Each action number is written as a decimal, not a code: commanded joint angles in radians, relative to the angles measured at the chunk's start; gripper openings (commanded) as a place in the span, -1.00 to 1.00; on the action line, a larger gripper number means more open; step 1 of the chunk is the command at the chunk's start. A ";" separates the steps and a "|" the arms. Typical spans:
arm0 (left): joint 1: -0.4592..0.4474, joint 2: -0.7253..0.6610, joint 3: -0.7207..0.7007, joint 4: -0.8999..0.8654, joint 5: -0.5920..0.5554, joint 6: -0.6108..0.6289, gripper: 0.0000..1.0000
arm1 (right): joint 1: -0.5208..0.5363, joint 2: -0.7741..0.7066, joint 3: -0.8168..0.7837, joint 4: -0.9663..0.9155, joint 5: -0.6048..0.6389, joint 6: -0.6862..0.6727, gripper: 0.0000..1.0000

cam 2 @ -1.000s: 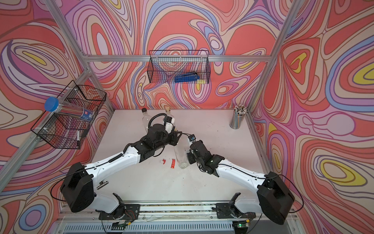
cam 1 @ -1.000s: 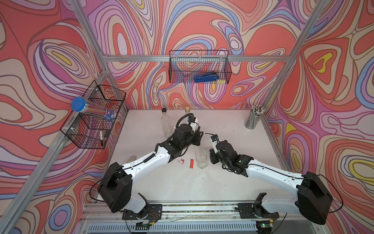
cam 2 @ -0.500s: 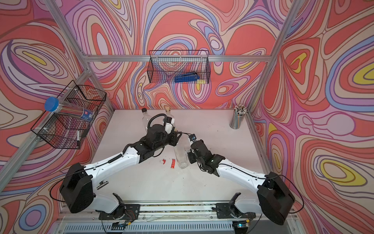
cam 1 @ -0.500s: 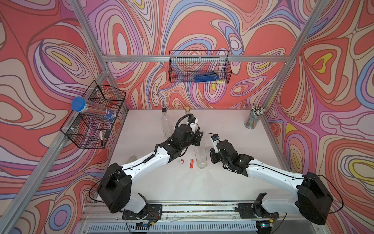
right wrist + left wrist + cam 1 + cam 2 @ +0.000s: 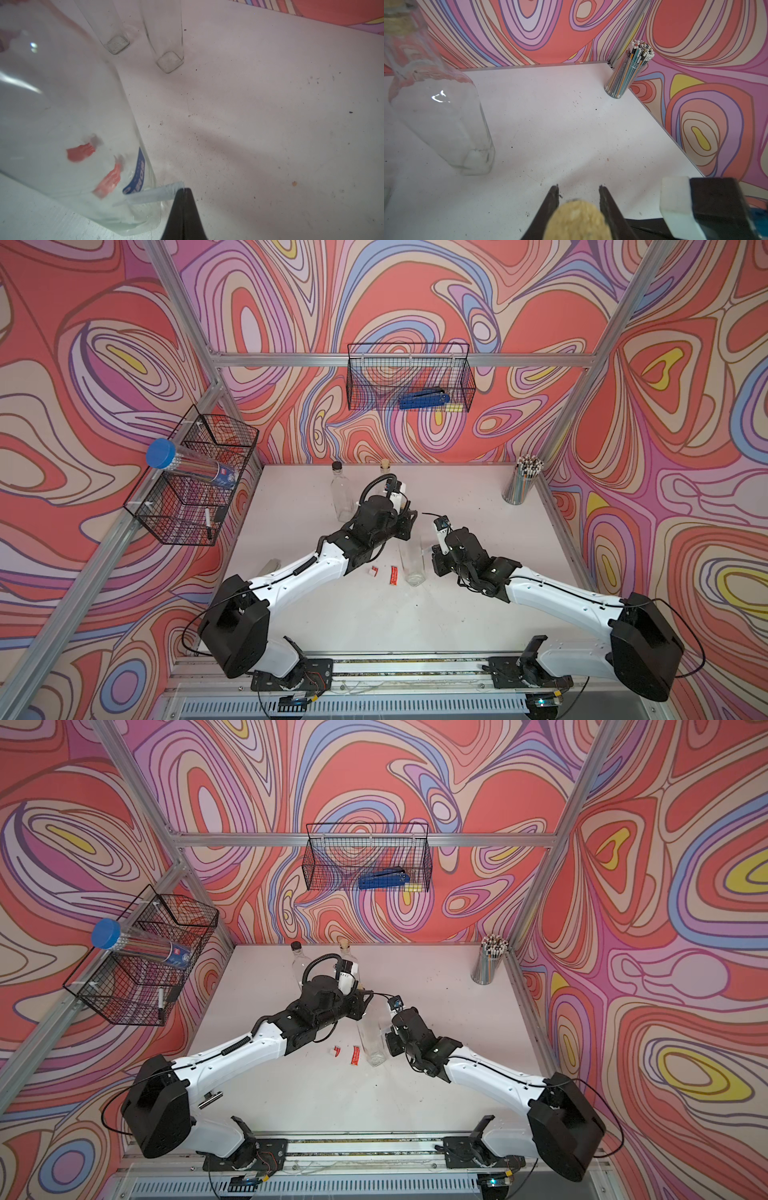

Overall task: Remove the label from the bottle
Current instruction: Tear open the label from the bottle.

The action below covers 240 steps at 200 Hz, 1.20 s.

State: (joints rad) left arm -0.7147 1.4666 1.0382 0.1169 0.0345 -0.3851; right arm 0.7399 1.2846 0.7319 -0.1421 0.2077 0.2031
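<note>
Only in wrist views: right gripper [image 5: 184, 189] tight on label [image 5: 149, 195], left gripper [image 5: 578, 187] tight round cork [image 5: 578, 220].

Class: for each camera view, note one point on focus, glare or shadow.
Left wrist view: the tan cork stopper in the left gripper is a blur. Right wrist view: the clear glass bottle is soft, with a white glare streak; a soft shadow crosses the white table. Both top views: sharp, evenly lit.

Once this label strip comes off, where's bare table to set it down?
Bare: the back stretch between the pencil cup and the right gripper, and the front from the bottle to the rail. Crowded: red scraps beside it, spare bottles behind.
</note>
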 commanded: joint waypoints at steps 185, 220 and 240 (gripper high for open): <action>0.000 -0.044 -0.096 -0.006 -0.028 0.097 -1.00 | -0.010 -0.022 -0.025 -0.014 -0.019 0.022 -1.00; 0.000 -0.047 -0.110 0.007 -0.031 0.101 -1.00 | -0.011 -0.024 -0.026 -0.019 -0.021 0.026 -1.00; 0.000 -0.051 -0.117 0.017 -0.032 0.101 -1.00 | -0.010 -0.025 -0.028 -0.022 -0.019 0.027 -1.00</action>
State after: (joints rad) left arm -0.7147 1.4174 0.9607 0.1982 0.0338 -0.3523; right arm 0.7399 1.2770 0.7197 -0.1429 0.1738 0.2218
